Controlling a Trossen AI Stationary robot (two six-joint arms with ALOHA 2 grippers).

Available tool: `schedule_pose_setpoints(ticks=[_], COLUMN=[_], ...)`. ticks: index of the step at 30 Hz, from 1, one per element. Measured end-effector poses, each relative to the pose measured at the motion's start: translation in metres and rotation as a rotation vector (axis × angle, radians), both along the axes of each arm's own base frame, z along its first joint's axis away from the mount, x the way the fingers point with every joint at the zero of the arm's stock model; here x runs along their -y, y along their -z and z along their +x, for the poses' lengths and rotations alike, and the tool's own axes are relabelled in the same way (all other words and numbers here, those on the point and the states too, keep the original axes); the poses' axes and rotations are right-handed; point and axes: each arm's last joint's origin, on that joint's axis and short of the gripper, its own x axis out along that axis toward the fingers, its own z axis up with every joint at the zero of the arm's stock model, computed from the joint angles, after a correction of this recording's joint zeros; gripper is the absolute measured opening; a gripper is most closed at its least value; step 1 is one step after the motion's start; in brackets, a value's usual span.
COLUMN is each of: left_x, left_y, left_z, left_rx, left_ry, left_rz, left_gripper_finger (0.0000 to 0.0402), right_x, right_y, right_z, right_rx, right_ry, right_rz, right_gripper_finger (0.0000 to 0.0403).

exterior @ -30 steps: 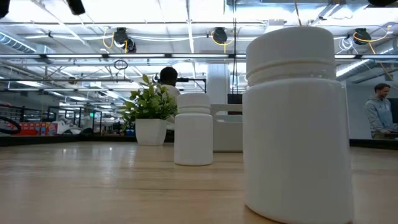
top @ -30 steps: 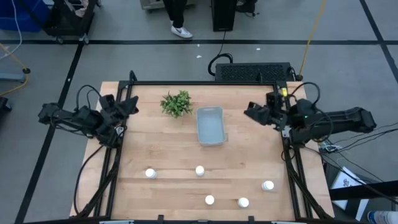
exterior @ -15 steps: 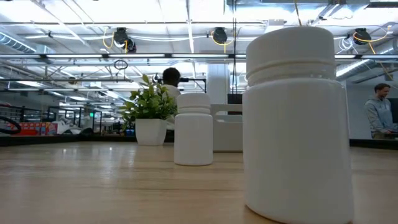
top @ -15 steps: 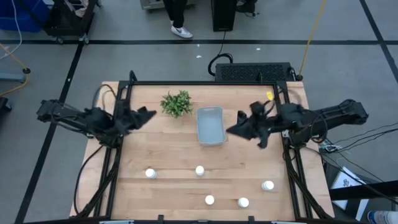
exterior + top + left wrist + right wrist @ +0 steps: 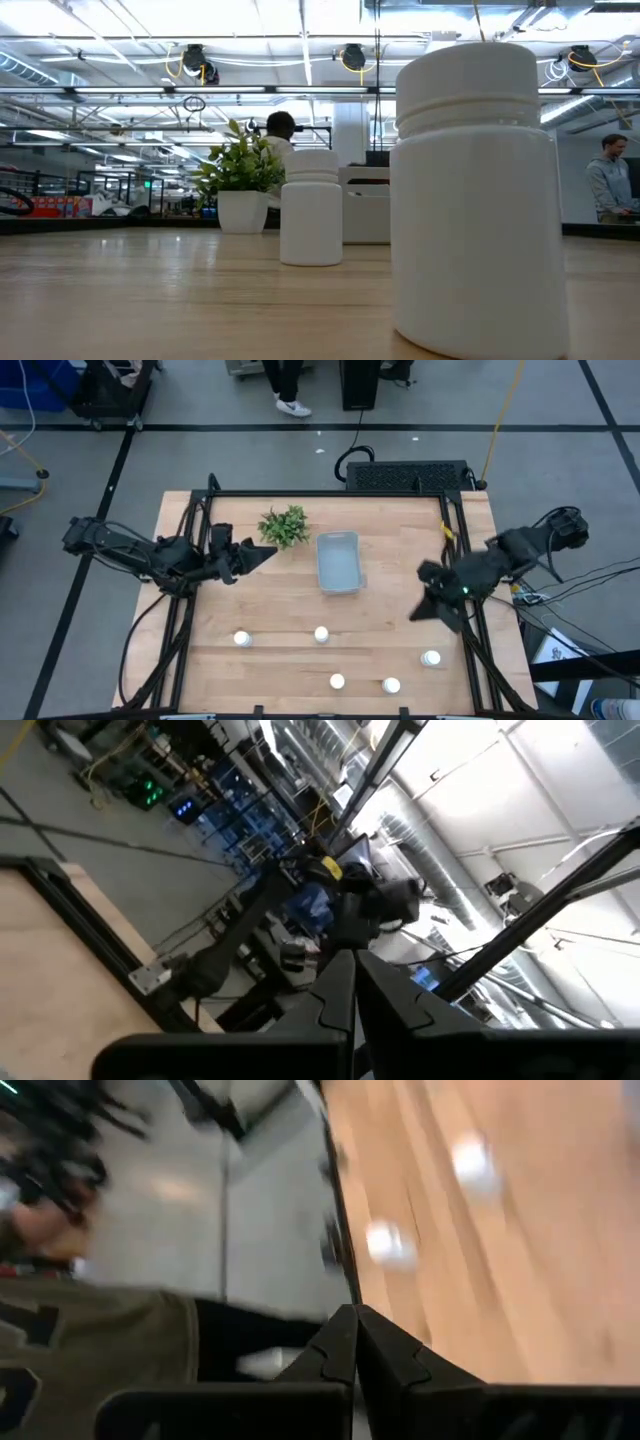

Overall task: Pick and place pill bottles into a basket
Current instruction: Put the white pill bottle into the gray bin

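Note:
Five white pill bottles stand upright on the wooden table near its front edge: one at the near left (image 5: 241, 639), one in the middle (image 5: 321, 634), two at the front (image 5: 337, 681) (image 5: 391, 685) and one at the near right (image 5: 431, 658). The pale blue-grey basket (image 5: 338, 563) stands at the table's far middle. My left gripper (image 5: 262, 555) is shut and empty, just beside the plant. My right gripper (image 5: 425, 610) is shut and empty, above the table's right side, a little toward the far edge from the near-right bottle. Its wrist view shows two blurred bottles (image 5: 470, 1158) (image 5: 388, 1242).
A green potted plant (image 5: 284, 526) stands left of the basket. A black frame (image 5: 330, 493) runs around the table. In the low view a bottle (image 5: 475, 200) stands close in front, another (image 5: 311, 207) behind it. A person in an olive shirt (image 5: 90, 1350) shows beyond the near edge.
My left gripper has reached from the table's left edge toward the plant. My right gripper has swung from the far right toward the basket, then toward the near edge and the near-right bottle, turning as it went. The bottles and the basket have stayed in place.

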Motion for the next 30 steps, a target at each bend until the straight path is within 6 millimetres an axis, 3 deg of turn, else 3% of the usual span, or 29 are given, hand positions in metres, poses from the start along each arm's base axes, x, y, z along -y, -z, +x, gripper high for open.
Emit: schedule_pose_setpoints(ticks=[6, 11, 17, 23, 30], left_x=[0.001, 0.0, 0.001, 0.002, -0.003], left_y=[0.003, 0.004, 0.005, 0.005, 0.005], left_z=[0.002, 0.002, 0.003, 0.003, 0.004], left_rx=[-0.021, -0.035, -0.047, -0.042, -0.048], left_ry=[0.009, -0.001, 0.027, 0.068, 0.027], left_rz=[0.006, 0.052, 0.083, 0.087, 0.107], left_gripper_finger=[0.0019, 0.0019, 0.0019, 0.0019, 0.0019], right_x=[-0.036, -0.073, -0.08, -0.102, -0.093], right_y=[0.026, 0.039, 0.075, 0.08, 0.098], right_z=[-0.012, 0.007, 0.011, -0.004, -0.015], right_rx=[-0.358, -0.277, -0.501, -0.615, -0.81], right_ry=[0.013, -0.015, 0.186, 0.327, 0.464], right_rz=[0.059, 0.234, 0.091, -0.006, -0.182], right_gripper_finger=[0.0, 0.001, 0.0002, 0.0001, 0.0028])
